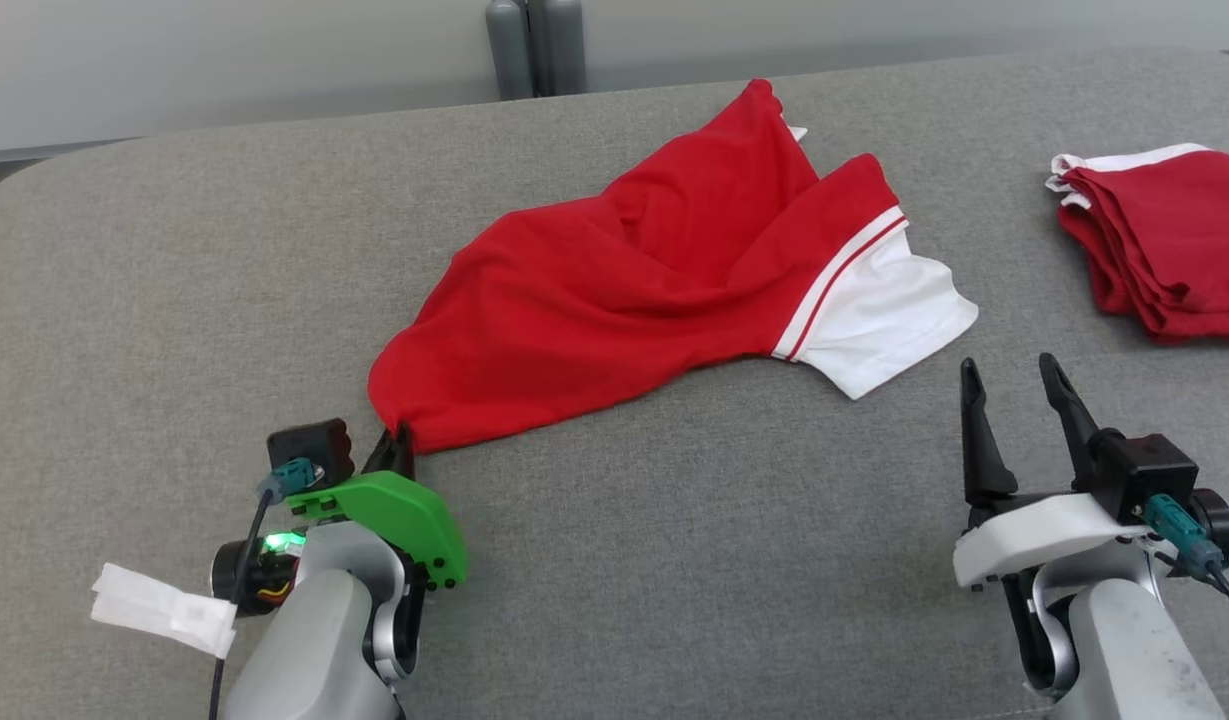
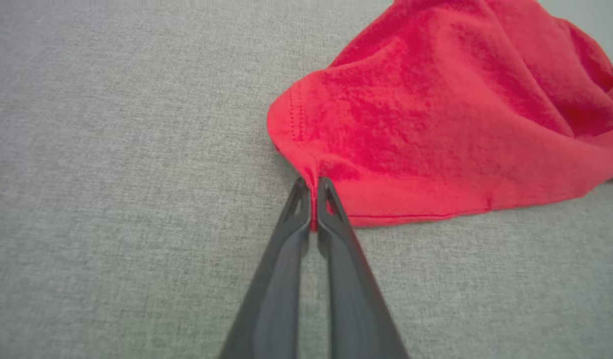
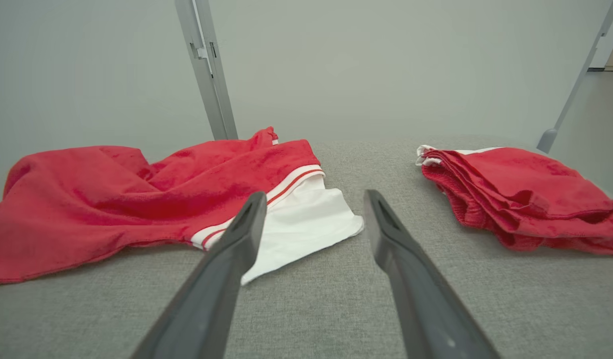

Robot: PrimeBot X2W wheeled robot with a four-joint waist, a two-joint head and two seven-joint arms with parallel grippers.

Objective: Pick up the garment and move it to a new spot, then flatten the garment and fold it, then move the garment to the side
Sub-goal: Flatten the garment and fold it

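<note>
The left gripper was closed on a corner of the red garment, probably to lift it away, while the right gripper stood wide open and empty.

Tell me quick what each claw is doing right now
Left claw: closed, pinching a corner of the red garment.
Right claw: open, holding nothing.

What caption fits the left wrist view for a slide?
Left gripper shut on the hemmed corner of the red garment lying on the grey fabric surface.
</note>
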